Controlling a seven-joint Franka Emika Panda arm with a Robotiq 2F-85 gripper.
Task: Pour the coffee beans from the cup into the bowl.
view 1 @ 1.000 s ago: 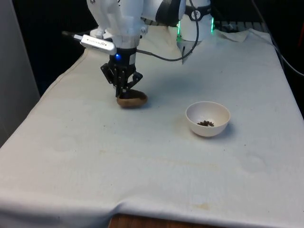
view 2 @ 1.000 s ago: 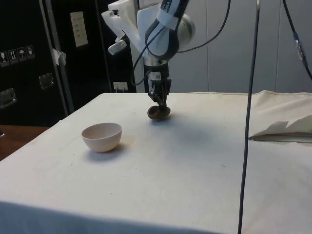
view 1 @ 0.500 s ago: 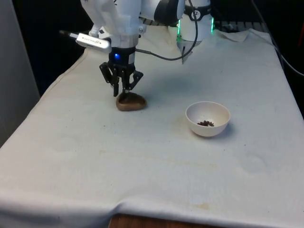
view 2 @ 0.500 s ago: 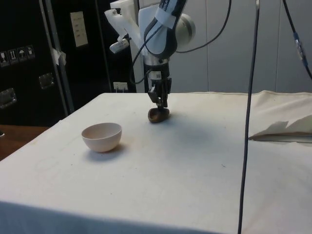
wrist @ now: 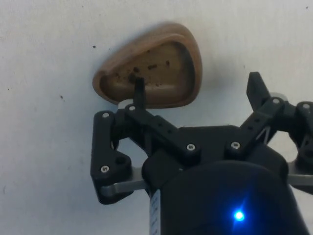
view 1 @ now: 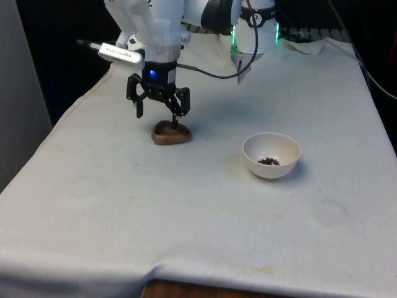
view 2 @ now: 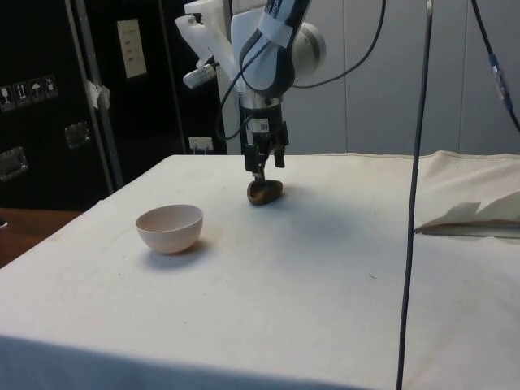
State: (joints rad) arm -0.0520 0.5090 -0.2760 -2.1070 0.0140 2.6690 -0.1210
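Note:
A brown wooden cup (view 1: 172, 133) (view 2: 265, 192) sits upright on the white cloth at the front view's left. In the wrist view the cup (wrist: 151, 73) holds a few dark specks. My gripper (view 1: 161, 115) (view 2: 266, 165) (wrist: 195, 81) hangs just above it, open and holding nothing. One finger (wrist: 139, 90) reaches over the cup's hollow, the other stands outside its wall. A white bowl (view 1: 271, 166) (view 2: 169, 229) stands apart at the front view's right, with a small heap of coffee beans (view 1: 268, 161) inside.
A black cable (view 2: 414, 195) hangs down in the side view's foreground. Folded white cloth (view 2: 475, 215) lies at the table's edge there. Bunched cloth (view 1: 310, 45) lies beside the robot's base. Bare tablecloth stretches between the cup, the bowl and the near edge.
The gripper was shut on the tilted cup's rim, then opened wide and rose a little. The cup now rests flat on the cloth, released.

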